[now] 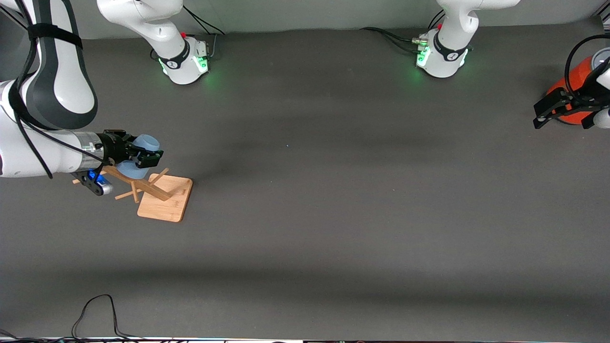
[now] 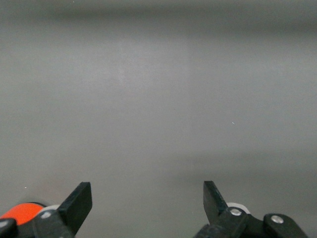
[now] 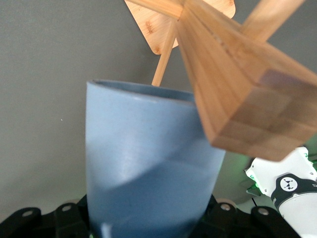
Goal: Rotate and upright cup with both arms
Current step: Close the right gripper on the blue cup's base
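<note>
The light blue cup [image 1: 147,141] hangs tilted over a wooden peg stand [image 1: 164,202] at the right arm's end of the table. My right gripper [image 1: 147,158] is shut on the cup, one finger on each outer side of its body. In the right wrist view the cup [image 3: 148,163] fills the space between the jaws. Its rim points toward the stand's base [image 3: 153,25], and the stand's thick post [image 3: 242,89] runs close beside it. My left gripper [image 1: 562,121] [image 2: 147,198] waits open and holds nothing, above the table at the left arm's end.
An orange canister [image 1: 572,78] [image 2: 20,210] stands right by the left gripper. The stand's thin pegs [image 1: 126,194] stick out toward the front camera. A black cable [image 1: 95,309] loops at the table's front edge. Both arm bases [image 1: 186,59] [image 1: 443,57] stand along the back.
</note>
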Controlling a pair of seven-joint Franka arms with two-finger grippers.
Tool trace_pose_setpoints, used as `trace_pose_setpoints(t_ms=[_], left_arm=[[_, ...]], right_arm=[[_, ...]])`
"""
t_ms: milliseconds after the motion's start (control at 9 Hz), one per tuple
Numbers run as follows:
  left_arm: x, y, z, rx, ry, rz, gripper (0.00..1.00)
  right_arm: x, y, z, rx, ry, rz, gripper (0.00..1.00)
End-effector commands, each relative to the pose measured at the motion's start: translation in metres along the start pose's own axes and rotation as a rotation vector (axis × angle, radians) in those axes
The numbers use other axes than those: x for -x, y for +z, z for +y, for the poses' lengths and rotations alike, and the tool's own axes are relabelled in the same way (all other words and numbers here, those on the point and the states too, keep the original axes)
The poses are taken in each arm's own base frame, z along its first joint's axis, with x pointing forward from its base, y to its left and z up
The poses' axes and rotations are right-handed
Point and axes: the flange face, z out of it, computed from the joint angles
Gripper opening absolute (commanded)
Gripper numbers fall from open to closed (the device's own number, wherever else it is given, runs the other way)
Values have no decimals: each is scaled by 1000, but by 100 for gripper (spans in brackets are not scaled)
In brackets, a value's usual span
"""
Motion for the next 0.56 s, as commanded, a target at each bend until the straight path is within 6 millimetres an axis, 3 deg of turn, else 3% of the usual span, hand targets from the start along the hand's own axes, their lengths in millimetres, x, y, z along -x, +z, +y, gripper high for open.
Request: trace_pose_setpoints(t_ms=[0, 444], left_arm=[[-2, 3, -2, -9, -1, 10, 100], [-2, 3, -5, -9, 8, 13, 100]], right_arm=[[13, -16, -5, -25, -15, -9, 14], [31, -34, -16, -63, 1, -40, 14]])
